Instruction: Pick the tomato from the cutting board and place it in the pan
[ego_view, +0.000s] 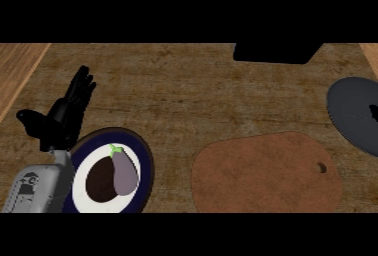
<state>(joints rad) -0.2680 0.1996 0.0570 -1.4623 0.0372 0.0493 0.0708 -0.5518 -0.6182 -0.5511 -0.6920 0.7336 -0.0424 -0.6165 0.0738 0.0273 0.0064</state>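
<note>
**Operator:** Nearest me is the left forearm (37, 187), grey, coming up at the worktop's (207, 100) near-left corner. Above it the left robot hand (63, 117) stands open, fingers straight and pointing toward the far edge, thumb out toward the left edge. It has hold of nothing.

**Supervisor:** What is beside it?

**Operator:** A round plate (144, 160) with a dark blue rim and a white middle, just right of the forearm at the near edge. A purple eggplant (124, 172) lies on it, green stem toward the far edge. The forearm overlaps the plate's left side.

**Supervisor:** And the tomato?

**Operator:** I cannot tell where it is. The brown cutting board (266, 175) lies toward the near-right corner, with a small hole (321, 167) close to its right side, and I see only bare board on top. The dark grey pan (354, 112) sits at the right edge, cut off by my view, just apart from the board's far-right curve.

**Supervisor:** The right robot hand?

**Operator:** A small black shape (373, 112) shows over the pan at the right edge. I cannot tell whether that is the hand, nor its state. A black block (277, 52) sits at the far edge.
</note>
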